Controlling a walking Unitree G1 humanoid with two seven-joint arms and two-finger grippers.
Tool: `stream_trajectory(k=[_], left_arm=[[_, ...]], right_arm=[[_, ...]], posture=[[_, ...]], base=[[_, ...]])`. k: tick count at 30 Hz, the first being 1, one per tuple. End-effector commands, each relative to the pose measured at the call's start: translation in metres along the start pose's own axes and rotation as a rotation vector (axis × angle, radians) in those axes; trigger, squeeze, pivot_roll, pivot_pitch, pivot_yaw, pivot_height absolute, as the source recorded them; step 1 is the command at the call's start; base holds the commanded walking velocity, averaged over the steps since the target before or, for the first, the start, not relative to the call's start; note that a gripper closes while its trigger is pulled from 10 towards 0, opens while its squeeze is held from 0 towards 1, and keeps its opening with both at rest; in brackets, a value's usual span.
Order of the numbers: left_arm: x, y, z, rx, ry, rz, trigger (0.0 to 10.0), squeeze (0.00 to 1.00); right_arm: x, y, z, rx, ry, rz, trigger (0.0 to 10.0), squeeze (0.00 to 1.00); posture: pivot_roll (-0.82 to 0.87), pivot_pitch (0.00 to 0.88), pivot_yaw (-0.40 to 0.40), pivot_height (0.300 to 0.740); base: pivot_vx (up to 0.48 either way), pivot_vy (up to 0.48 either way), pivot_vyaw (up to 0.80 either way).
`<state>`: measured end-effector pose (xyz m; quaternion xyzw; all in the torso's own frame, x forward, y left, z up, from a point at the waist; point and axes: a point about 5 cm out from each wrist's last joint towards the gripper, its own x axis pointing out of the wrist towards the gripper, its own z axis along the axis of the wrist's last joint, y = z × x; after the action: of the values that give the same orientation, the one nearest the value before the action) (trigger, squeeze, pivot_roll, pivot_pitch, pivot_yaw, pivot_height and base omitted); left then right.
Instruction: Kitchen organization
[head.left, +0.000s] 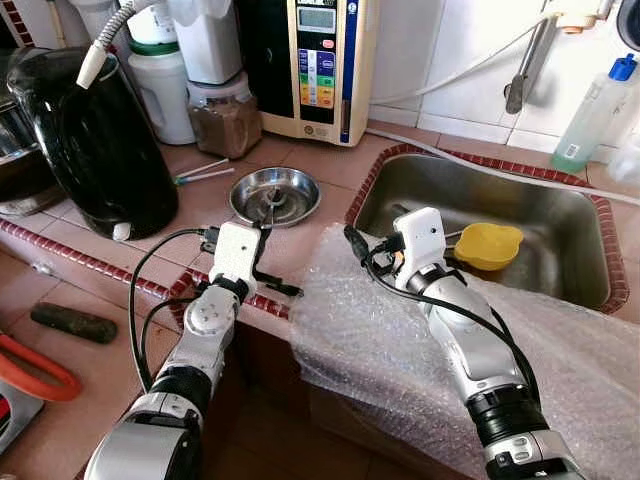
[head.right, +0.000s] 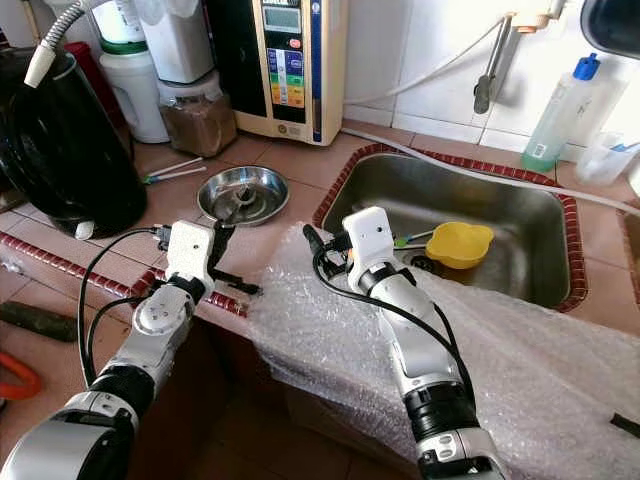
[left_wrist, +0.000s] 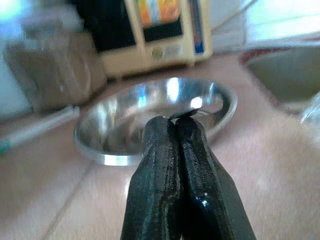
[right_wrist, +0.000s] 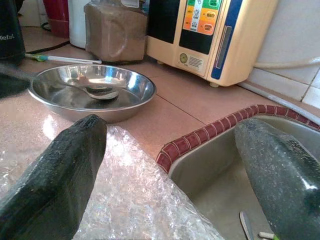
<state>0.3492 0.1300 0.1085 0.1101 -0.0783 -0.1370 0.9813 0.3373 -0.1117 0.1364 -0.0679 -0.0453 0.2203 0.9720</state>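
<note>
Jaws on your left gripper (left_wrist: 175, 122) were pressed together, holding a spoon by its handle, tips hovering just short of the steel bowl (head.left: 274, 194) on the counter (head.left: 310, 160). Your right gripper (right_wrist: 175, 165) had its jaws spread wide, poised over the near corner of the sink (head.left: 560, 215), with the bubble wrap (head.left: 390, 340) lying beneath it and draped over the counter's front edge.

That wrap would have been soft, feather-light and slick; it crumples rather than lifts, so you would have wanted a pinch on a bunched fold, not a flat stretch.

Farther in, the steel bowl sat upright between the sink rim and the black kettle (head.left: 95, 140), with the spoon's head in its middle. Judging by its look, it was thin, light, rigid and slippery, and likely to skate on the tile if nudged. Its rolled rim was the only place worth taking, one finger inside and one outside, on the edge nearest you.

In the sink lay a yellow cup (head.left: 487, 245), light plastic, well apart from the bowl. Behind stood a jar of brown powder (head.left: 225, 118) and the water purifier (head.left: 320, 65) against the wall.
</note>
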Motion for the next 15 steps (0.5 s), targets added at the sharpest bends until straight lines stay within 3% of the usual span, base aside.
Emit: stream_trajectory(k=[1, 7, 15], left_arm=[[0.001, -0.002, 0.010, 0.046, -0.062, -0.018, 0.0, 0.00], [0.002, -0.004, 0.024, 0.089, -0.142, -0.033, 0.0, 0.00], [-0.001, 0.001, 0.019, 0.096, -0.104, -0.012, 0.0, 0.00]], right_arm=[[0.002, -0.001, 0.001, -0.004, 0.004, 0.000, 10.0, 0.56], [0.003, 0.000, 0.001, -0.004, 0.004, 0.004, 10.0, 0.56], [0.003, 0.000, 0.001, -0.006, 0.006, 0.003, 10.0, 0.56]], posture=[[0.03, 0.000, 0.044, 0.740], [0.03, 0.000, 0.043, 0.740], [0.03, 0.000, 0.044, 0.740]], base=[[0.000, 0.000, 0.00], [0.000, 0.000, 0.00], [0.000, 0.000, 0.00]])
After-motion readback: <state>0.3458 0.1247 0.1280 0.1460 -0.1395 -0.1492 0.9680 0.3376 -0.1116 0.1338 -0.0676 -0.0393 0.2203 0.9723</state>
